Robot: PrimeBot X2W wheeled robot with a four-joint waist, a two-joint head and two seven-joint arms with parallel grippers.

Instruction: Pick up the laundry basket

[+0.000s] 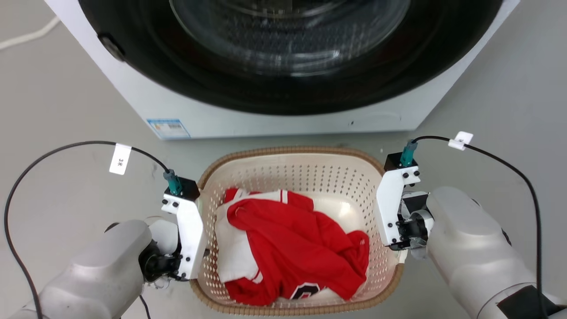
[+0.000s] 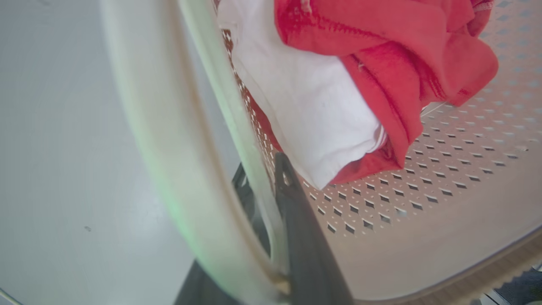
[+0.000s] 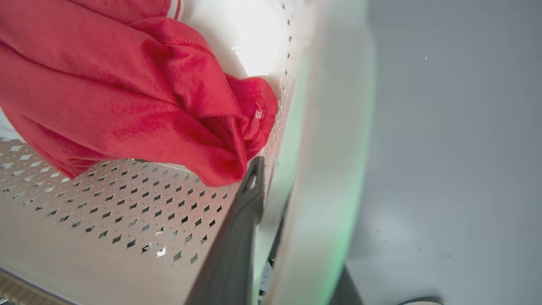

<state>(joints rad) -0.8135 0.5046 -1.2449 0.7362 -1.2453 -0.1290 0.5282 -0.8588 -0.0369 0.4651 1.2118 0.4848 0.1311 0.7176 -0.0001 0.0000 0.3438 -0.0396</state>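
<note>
- Left pincer (image 2: 261, 168) is narrow and clamped on the left side of the laundry basket (image 1: 292, 151), one dark finger inside the perforated wall and the other outside it.
- Right pincer (image 3: 272, 182) does the same on the opposite side, with the wall pinched between its two fingers.
- The basket is between both arms, just in front of the washing machine (image 1: 266, 122), with grey floor (image 1: 66, 110) all around.
- Inside, a crumpled red garment (image 1: 292, 243) lies over a white one (image 1: 232, 259).
</note>
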